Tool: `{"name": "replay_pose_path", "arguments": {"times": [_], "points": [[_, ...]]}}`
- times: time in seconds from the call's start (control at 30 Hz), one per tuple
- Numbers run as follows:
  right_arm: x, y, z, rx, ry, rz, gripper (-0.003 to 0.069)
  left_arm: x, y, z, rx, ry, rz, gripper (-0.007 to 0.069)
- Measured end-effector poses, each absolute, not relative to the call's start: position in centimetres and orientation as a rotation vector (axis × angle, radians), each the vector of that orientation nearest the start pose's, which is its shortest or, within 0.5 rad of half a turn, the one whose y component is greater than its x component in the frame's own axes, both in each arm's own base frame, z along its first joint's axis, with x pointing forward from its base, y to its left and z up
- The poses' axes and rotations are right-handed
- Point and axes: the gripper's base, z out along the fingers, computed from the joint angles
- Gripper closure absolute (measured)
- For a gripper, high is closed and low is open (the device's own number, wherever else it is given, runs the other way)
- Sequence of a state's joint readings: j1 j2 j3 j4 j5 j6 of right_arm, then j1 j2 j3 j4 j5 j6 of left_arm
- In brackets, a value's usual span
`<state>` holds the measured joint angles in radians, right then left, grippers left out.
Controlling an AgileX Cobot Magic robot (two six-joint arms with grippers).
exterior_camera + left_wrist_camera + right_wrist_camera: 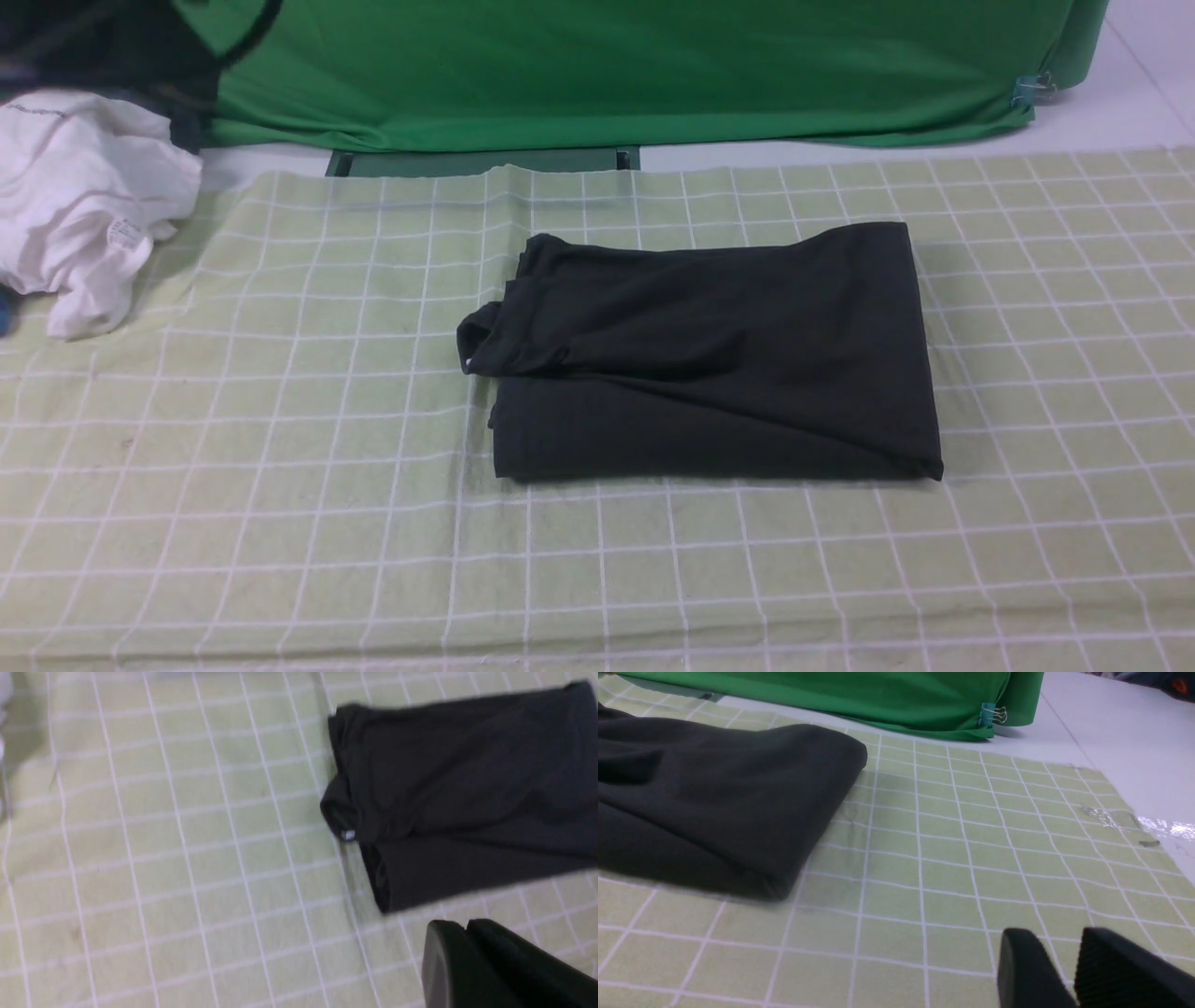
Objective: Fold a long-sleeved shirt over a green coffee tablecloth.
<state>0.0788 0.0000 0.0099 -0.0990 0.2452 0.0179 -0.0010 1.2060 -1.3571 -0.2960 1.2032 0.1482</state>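
The long-sleeved shirt (709, 355) lies folded into a dark rectangle on the green coffee tablecloth (280, 467), with a bit of collar sticking out on its left side. Only my left arm shows in the front view. In the left wrist view my left gripper (467, 924) hovers shut and empty over the tablecloth (163, 858), a short way off the shirt (467, 798) near its collar end. My right gripper (1057, 935) is open with nothing between its fingers. It sits low above the tablecloth (948, 858), apart from the shirt's (714, 802) folded corner.
A crumpled white garment (75, 205) lies at the far left edge of the tablecloth. Plain bright green fabric (607, 65) hangs along the back, held by a binder clip (1032, 91). Bare white table (1120, 103) borders the tablecloth at the back right, with shiny tape (1157, 828) on its edge.
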Motion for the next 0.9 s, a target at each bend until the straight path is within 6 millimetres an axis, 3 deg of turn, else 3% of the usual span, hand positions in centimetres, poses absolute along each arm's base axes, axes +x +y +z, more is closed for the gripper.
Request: {"name": "replay_pose_path", "arguments": {"times": [0.13,0.3,0.4,0.6,0.9], "points": [[5.6,0.2,18.8,-0.119,1.733,-0.020,0.0469,17.5,-2.7,37.9,0.143,2.453,-0.357,0.0589],[5.6,0.2,18.8,-0.119,1.733,-0.020,0.0457,11.8,-2.8,33.3,0.173,2.200,-0.351,0.0592],[5.6,0.2,18.8,-0.118,1.734,-0.019,0.0447,9.2,-2.7,31.8,0.119,1.993,-0.349,0.0596],[5.6,0.2,18.8,-0.118,1.734,-0.019,0.0430,6.5,-1.8,31.9,-0.026,1.614,-0.328,0.0589],[5.6,0.2,18.8,-0.118,1.734,-0.019,0.0421,5.5,-1.3,32.3,0.054,1.521,-0.179,0.0589]]}}
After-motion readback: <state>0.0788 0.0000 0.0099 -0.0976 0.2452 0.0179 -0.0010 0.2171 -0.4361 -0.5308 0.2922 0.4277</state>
